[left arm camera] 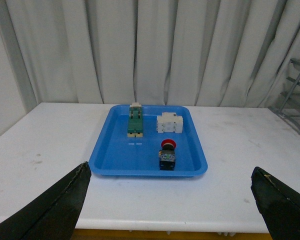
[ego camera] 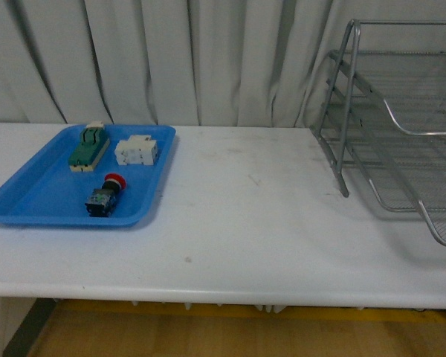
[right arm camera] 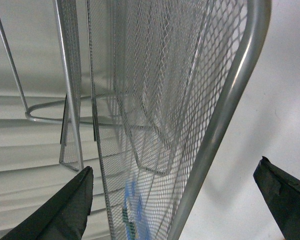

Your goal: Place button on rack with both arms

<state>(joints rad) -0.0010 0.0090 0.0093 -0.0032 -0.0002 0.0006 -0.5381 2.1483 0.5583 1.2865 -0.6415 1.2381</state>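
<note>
Button (ego camera: 106,195) shares blue tray (ego camera: 34,199) — white block (ego camera: 137,151) behind.

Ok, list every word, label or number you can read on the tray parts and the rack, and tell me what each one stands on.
No text can be read in any view.
On the button, any marking on its dark body is too small and blurred to read.
On the white block, no legible print.
On the green-and-cream switch, no legible print.
On the blue tray and the rack, no label shows.
</note>
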